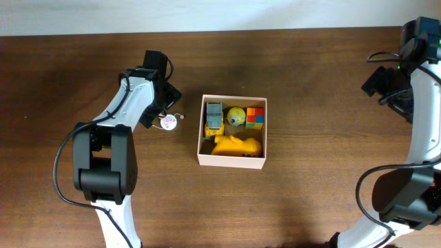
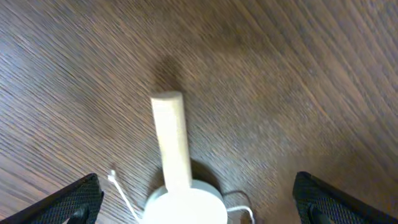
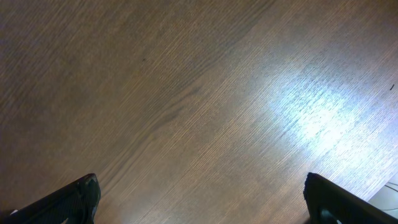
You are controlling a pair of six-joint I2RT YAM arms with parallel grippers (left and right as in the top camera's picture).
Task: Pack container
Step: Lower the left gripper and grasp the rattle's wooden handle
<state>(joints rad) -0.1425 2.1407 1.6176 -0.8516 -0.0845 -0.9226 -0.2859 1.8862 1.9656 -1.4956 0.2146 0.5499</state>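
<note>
The container (image 1: pixel 231 159), a square white box, sits mid-table and holds a yellow toy animal (image 1: pixel 238 145), a grey and yellow toy truck (image 1: pixel 214 118), a yellow ball (image 1: pixel 236 116) and a coloured cube (image 1: pixel 255 117). A small white round toy with a pale stick handle and a thin string (image 1: pixel 169 122) lies on the table left of the box. My left gripper (image 1: pixel 160 110) is open right over this toy; in the left wrist view the toy (image 2: pixel 180 186) lies between the spread fingers (image 2: pixel 199 202). My right gripper (image 3: pixel 202 199) is open and empty over bare table at the far right.
The brown wooden table (image 1: pixel 303 200) has a white strip along its far edge (image 1: pixel 207 14). The right arm (image 1: pixel 420 103) stands along the right side, the left arm (image 1: pixel 110 158) at the left.
</note>
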